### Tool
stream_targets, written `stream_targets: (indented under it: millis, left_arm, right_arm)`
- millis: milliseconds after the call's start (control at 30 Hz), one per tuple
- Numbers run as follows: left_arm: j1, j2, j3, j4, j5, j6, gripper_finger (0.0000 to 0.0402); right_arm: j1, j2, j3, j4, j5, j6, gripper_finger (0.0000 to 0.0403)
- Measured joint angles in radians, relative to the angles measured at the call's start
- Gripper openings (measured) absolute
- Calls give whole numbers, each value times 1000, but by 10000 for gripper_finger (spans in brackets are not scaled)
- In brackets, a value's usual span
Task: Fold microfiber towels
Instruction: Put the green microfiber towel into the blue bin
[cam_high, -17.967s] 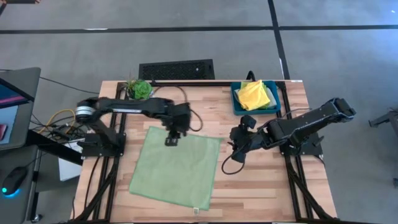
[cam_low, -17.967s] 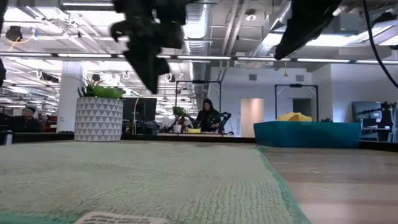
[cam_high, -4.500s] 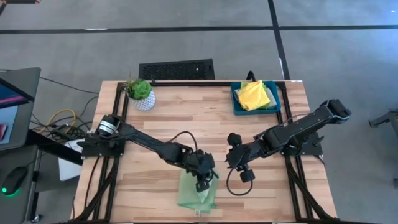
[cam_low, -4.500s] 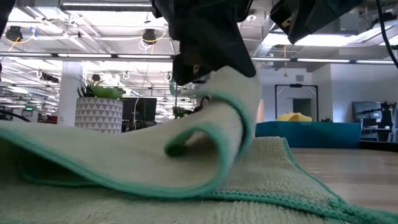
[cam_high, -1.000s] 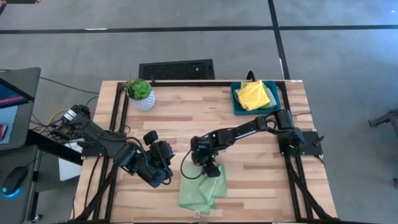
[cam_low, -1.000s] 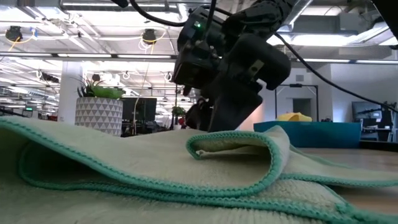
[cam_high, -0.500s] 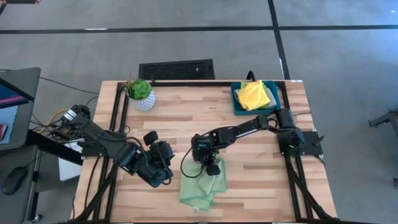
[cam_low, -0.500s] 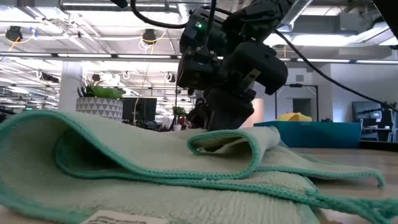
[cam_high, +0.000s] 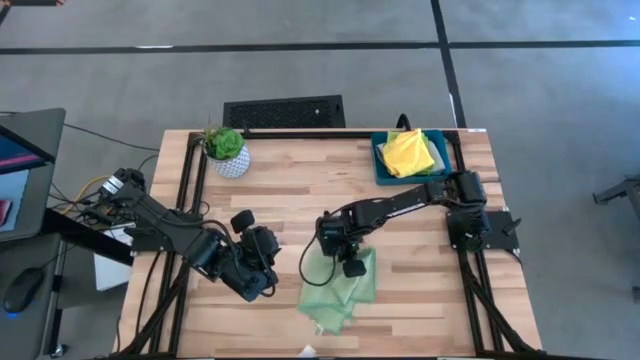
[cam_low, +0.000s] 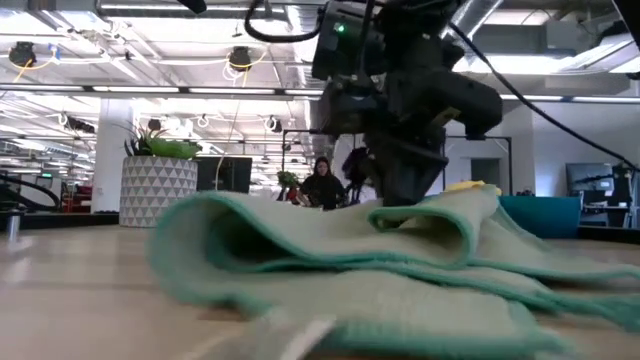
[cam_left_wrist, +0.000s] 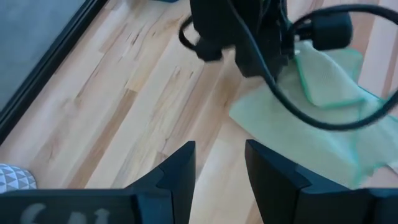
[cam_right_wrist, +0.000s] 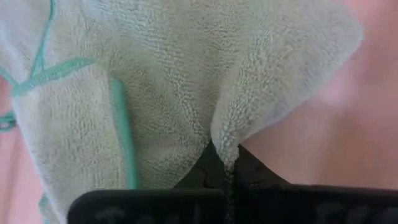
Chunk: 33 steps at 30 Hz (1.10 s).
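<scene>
Pale green towel (cam_high: 341, 287) lies bunched on wooden table (cam_high: 280, 190).

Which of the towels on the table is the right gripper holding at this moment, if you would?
The pale green towel, bunched mid-table; the right gripper is shut on its fold. The yellow towel lies untouched in the teal tray.

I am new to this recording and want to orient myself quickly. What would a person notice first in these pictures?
The eye goes first to the pale green towel, lying crumpled in loose folds near the table's front middle, with the right gripper shut on a pinch of it. The left gripper waits open beside it, holding nothing. In the far right corner, a yellow towel sits in the teal tray; a potted plant stands far left.
</scene>
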Motion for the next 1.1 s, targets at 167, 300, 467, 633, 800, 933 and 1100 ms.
stream_targets:
  millis: [167, 300, 467, 633, 800, 933, 1100]
  left_arm:
    - [0, 0, 0, -1, -2, 0, 133]
    - [0, 0, 0, -8, -2, 0, 133]
    - [0, 0, 0, -13, -2, 0, 133]
    - [1, 0, 0, -17, -2, 0, 133]
    - [1, 0, 0, -18, -6, 0, 133]
    - [1, 0, 0, -18, -7, 0, 133]
    - [1, 0, 0, -18, -7, 0, 133]
  right_arm:
    - [-9, -65, -1, -99, 99, 0, 10]
    - [-11, -126, -1, -189, 192, 26, 11]
    - [-29, -185, 0, -261, 242, 54, 10]
    - [-31, -227, 0, -388, 363, 120, 10]
    - [-52, -234, 0, -472, 443, 160, 11]
    - [-82, -233, -13, -512, 526, 191, 11]
    - [-143, -240, -51, -571, 638, 239, 11]
